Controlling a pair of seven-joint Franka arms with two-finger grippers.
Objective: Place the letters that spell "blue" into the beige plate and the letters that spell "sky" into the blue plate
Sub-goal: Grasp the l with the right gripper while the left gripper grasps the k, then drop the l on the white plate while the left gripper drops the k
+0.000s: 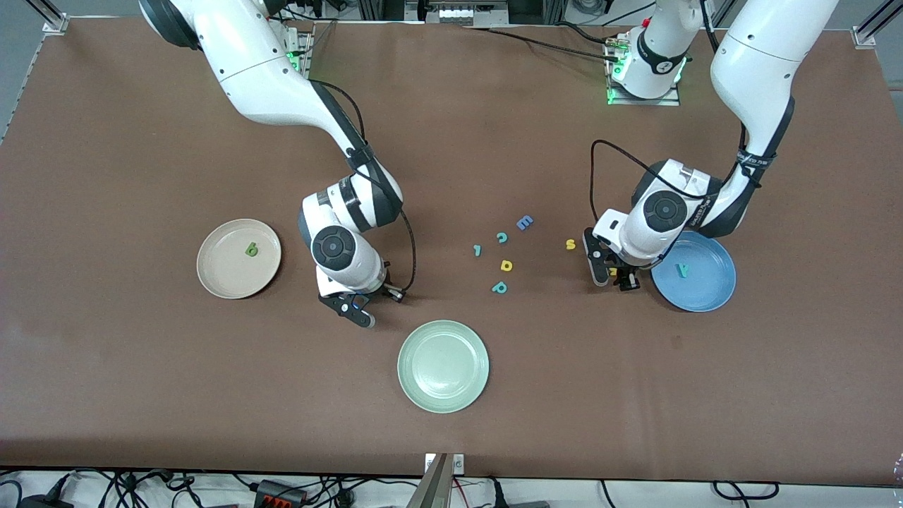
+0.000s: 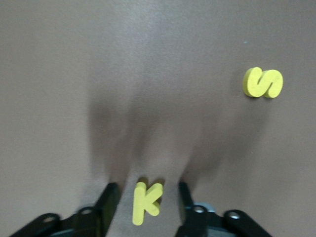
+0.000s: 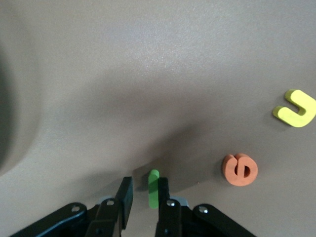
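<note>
The left gripper [image 1: 612, 272] is down at the table in the middle band of the front view, just beside the blue plate [image 1: 707, 304], which holds the teal y [image 1: 681, 269]. Its fingers stand open on either side of the yellow k [image 2: 144, 203], a gap on each side. The yellow s [image 1: 571, 245] lies near.

The right gripper [image 1: 361, 305] is low between the beige plate [image 1: 211, 279], which holds the dark green b [image 1: 252, 249], and the pale green plate [image 1: 407, 382]. Its fingers are narrowly open around the green l [image 3: 153, 189], one touching it. The orange e [image 3: 240, 169] and yellow u [image 3: 296, 108] lie near.
</note>
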